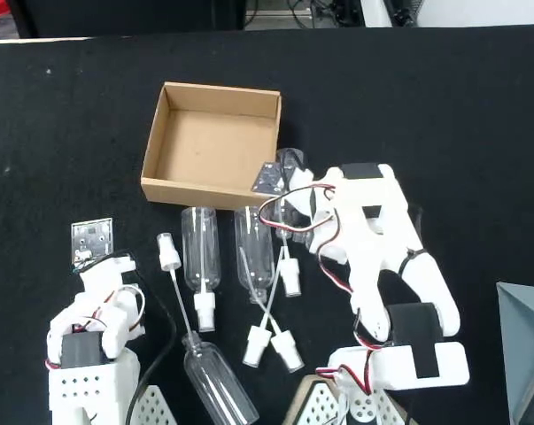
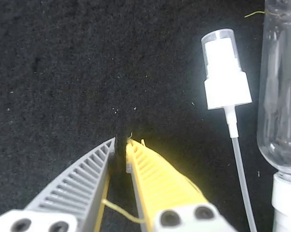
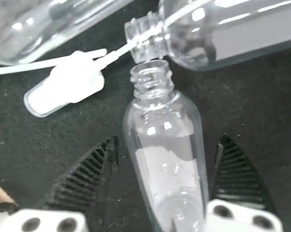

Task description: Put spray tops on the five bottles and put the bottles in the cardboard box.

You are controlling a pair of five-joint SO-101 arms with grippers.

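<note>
The cardboard box [image 1: 212,142] stands open and empty at the back of the table. My right gripper [image 3: 168,142] is open and straddles a clear uncapped bottle [image 3: 164,164] lying by the box's front right corner [image 1: 290,161]; both fingers stand apart from its sides. A second uncapped bottle [image 3: 217,29] lies neck to neck with it, and a white spray top [image 3: 63,89] is beside them. My left gripper [image 2: 121,145] is shut on nothing over bare cloth. A loose spray top [image 2: 225,72] with a long tube lies close by, next to a clear bottle [image 2: 280,87].
In the high view two bottles [image 1: 200,248] [image 1: 253,248] lie side by side in front of the box, and another [image 1: 218,381] lies near the front edge. Several spray tops [image 1: 271,347] rest between them. A grey object [image 1: 525,345] sits at the right edge.
</note>
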